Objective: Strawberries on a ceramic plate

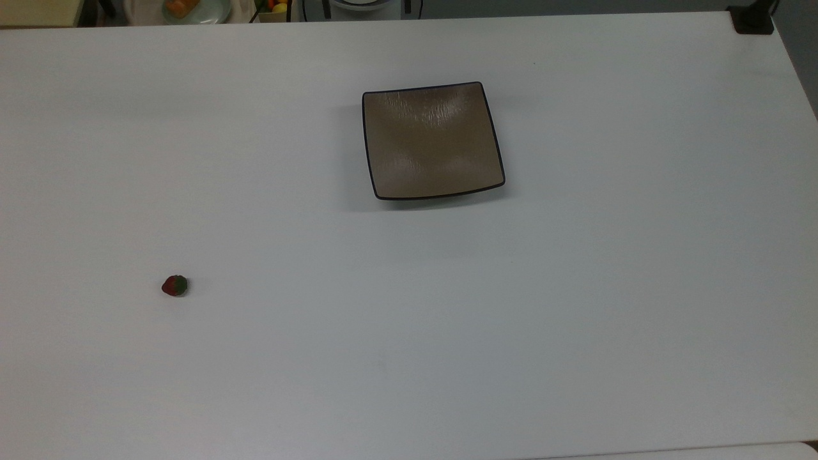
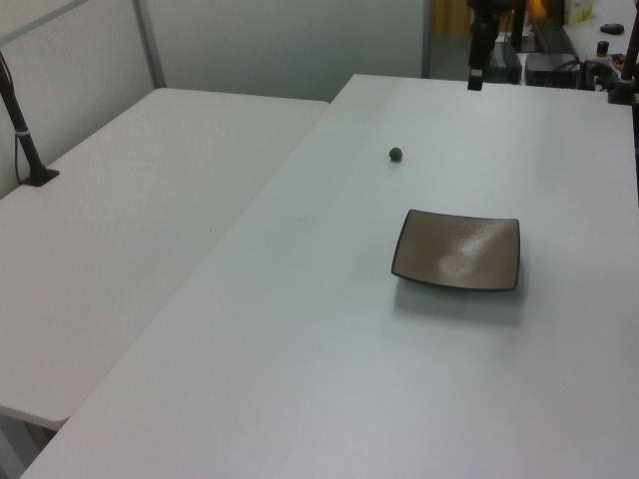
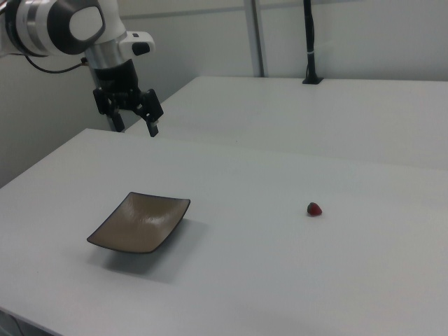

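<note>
Black jaws spread wide, empty, off to one side of the ceramic plate (image 3: 140, 222).

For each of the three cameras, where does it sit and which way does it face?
Top view: overhead, looking down on the table, ceramic plate and strawberry.
Left view: raised at one table end, looking along it; strawberry beyond plate.
Right view: opposite end, looking back; the arm's open gripper hangs beyond the plate.
All views share plate and strawberry.

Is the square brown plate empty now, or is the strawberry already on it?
Empty. The ceramic plate holds nothing; the strawberry lies apart on the white table.
</note>
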`<state>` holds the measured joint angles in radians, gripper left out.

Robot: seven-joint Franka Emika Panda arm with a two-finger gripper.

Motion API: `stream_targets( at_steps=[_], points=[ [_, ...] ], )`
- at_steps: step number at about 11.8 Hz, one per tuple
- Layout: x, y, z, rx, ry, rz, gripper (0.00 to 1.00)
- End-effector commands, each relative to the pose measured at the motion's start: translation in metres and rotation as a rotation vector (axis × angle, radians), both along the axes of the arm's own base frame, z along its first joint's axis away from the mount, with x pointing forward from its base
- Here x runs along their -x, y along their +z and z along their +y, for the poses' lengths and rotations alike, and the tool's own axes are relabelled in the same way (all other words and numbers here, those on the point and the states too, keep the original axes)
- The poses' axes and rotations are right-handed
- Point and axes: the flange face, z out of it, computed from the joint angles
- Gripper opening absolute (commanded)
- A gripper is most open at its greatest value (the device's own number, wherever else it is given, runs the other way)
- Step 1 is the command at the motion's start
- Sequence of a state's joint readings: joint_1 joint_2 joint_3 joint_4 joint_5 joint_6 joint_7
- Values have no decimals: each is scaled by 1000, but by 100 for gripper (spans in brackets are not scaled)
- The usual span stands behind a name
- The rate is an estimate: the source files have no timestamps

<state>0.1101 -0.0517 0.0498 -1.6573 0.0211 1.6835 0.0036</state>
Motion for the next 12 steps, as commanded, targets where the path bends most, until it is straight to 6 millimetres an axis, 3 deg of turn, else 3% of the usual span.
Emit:
stream_targets(
  at_steps=[1, 12],
  points=[
    [2, -1, 6, -31, -5, -12, 100],
    [-10, -5, 2, -27, -14, -11, 100]
  ],
)
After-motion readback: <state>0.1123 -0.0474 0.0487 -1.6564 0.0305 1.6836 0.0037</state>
